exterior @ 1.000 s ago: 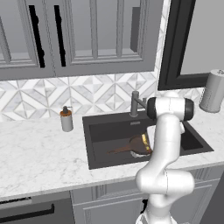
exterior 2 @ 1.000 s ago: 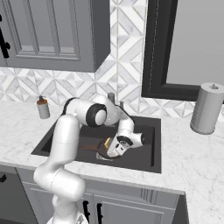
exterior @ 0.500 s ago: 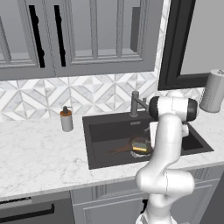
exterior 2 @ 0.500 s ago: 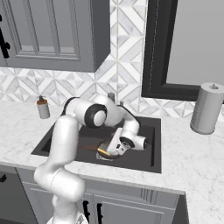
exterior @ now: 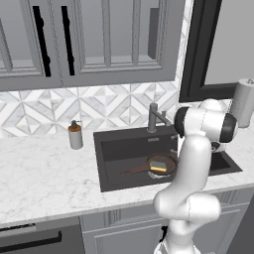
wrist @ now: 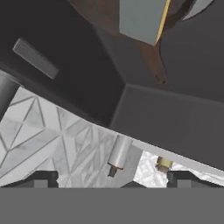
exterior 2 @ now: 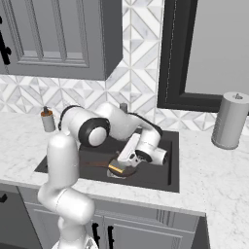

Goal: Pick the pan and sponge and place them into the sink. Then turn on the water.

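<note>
Sink (exterior: 114,149), dark and set into the white marble tabletop (exterior: 44,183), now holds both pieces of the job. Largest of the two, the pan (exterior: 161,165) lies flat on the basin floor near the front wall, its thin handle (exterior: 134,171) reaching toward the left side of the basin. Riding inside the pan is the sponge (exterior: 158,166), yellow body showing under its pale grey-green top; from the right base view the same sponge (exterior 2: 116,168) sits just below the arm's hand.

A second ago the jaws were narrower and low over the pan; they have since spread wide and let the sponge go, and the gripper (wrist: 112,181) has tipped away from the pan, empty, with its fingertips (wrist: 41,178) far apart.

That, to my eye, finishes the placing. What is left is the faucet (exterior: 154,118) at the back rim of the sink, from which no stream is falling yet.
</note>
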